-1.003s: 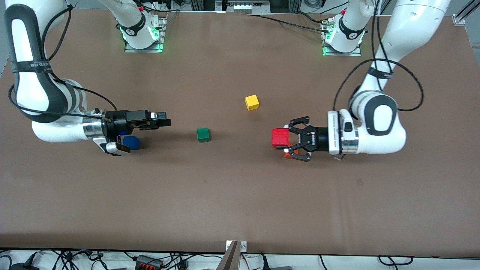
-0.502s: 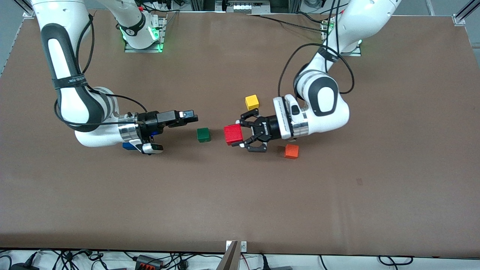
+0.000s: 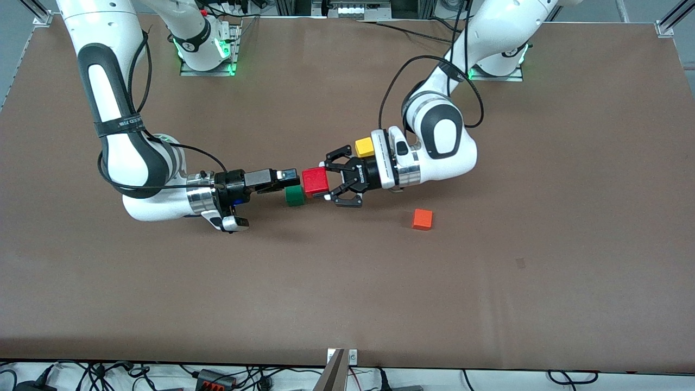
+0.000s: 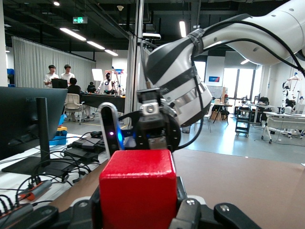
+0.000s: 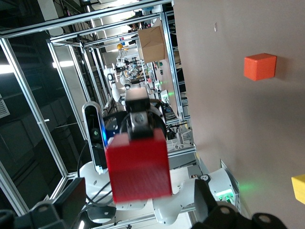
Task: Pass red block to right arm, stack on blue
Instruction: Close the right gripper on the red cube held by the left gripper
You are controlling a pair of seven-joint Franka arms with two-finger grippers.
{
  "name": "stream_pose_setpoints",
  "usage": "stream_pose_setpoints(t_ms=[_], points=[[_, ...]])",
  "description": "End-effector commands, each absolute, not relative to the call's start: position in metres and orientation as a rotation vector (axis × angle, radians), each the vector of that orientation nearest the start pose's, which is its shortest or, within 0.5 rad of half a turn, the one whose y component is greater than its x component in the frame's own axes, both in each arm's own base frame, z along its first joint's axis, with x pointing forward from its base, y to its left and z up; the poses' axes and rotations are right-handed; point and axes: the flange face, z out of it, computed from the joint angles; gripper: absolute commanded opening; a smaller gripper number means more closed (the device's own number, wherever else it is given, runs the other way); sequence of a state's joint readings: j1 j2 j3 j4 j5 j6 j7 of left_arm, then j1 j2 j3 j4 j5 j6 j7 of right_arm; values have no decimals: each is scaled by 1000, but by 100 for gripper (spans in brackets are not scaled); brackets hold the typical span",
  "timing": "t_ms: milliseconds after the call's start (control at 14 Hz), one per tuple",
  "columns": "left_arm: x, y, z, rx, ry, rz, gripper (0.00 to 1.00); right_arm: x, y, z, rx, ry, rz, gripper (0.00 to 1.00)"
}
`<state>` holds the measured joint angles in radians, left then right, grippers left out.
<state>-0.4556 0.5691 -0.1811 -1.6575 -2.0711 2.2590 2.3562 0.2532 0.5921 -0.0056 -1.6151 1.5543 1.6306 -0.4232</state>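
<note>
Over matte brown table (image 3: 347, 293), the clawed left gripper (image 3: 329, 184) clamps a smooth red block (image 3: 315, 181) facing the right gripper (image 3: 290, 179), slim fingers apart, above a green cube (image 3: 295, 196).

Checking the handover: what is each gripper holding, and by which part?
The left gripper clamps the small red cube by two opposite side faces; the right gripper, jaws open, holds nothing.

The front view looks down on the table (image 3: 347, 282) from high; both wrist views look level, close at the shared red block (image 4: 137, 193).
</note>
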Motion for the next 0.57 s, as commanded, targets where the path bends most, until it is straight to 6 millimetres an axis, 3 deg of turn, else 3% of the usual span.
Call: stream_pose_setpoints(t_ms=[0, 502], points=[[568, -428, 323, 1413, -1065, 1351, 16, 643, 273, 326, -1625, 9, 327, 100], [568, -427, 321, 1417, -1065, 1347, 17, 636, 292, 324, -1622, -17, 361, 100]])
